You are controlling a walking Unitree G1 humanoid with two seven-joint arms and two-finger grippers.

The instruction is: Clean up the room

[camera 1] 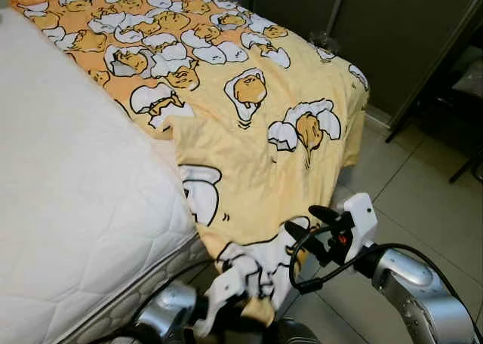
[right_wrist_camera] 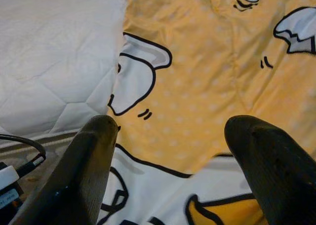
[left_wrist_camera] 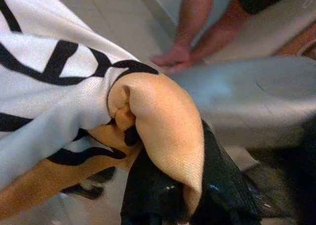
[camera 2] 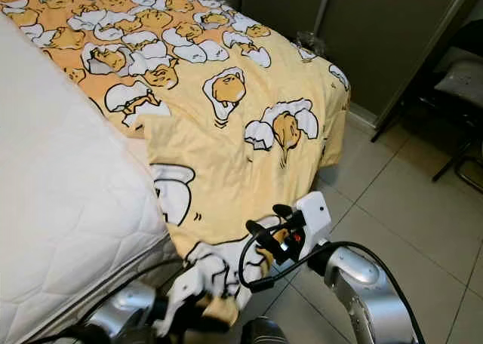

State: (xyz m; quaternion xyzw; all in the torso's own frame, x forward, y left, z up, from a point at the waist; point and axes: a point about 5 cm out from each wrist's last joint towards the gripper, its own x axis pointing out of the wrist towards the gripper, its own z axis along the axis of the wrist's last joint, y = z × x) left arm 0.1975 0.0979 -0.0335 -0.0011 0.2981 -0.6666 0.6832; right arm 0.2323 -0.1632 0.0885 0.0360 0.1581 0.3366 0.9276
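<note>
On the mattress (camera 1: pixel 68 201): yellow sheet (camera 1: pixel 249 155) — hanging over the corner.
Left gripper (left_wrist_camera: pixel 173 195): clamped on the sheet's bunched corner.
Right gripper (right_wrist_camera: pixel 173 170): fingers spread — held above the sheet.

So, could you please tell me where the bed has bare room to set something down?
The white quilted mattress is bare left of the yellow egg-print sheet. The bed's near corner is crowded: left end effector grips the hem, right end effector hovers open.
</note>
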